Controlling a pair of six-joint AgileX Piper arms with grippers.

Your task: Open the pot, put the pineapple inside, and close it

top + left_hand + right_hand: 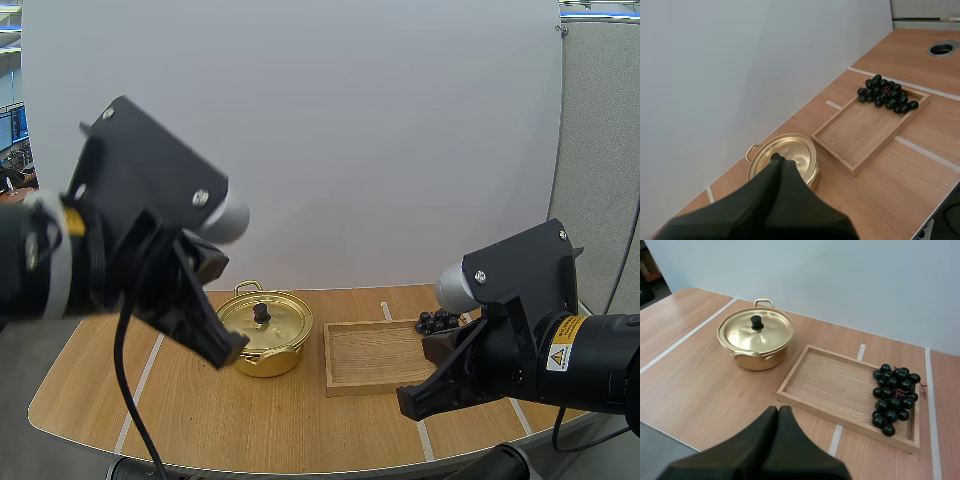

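A gold pot (266,333) (785,158) (756,338) stands on the table with its lid on; the lid carries a black knob (757,322). Right of it lies a wooden tray (372,355) (865,131) (832,387) with a bunch of dark grapes (438,321) (887,94) (893,396) at its far right end. No pineapple is in sight. My left gripper (225,352) (777,159) hangs shut above the pot's left side. My right gripper (410,402) (778,411) is shut, raised over the table's front edge by the tray.
Pale tape lines (140,375) (685,337) cross the wooden tabletop. A round hole (942,49) sits in the table beyond the tray. A white wall stands behind the table. Bare wood lies left of the pot and in front of it.
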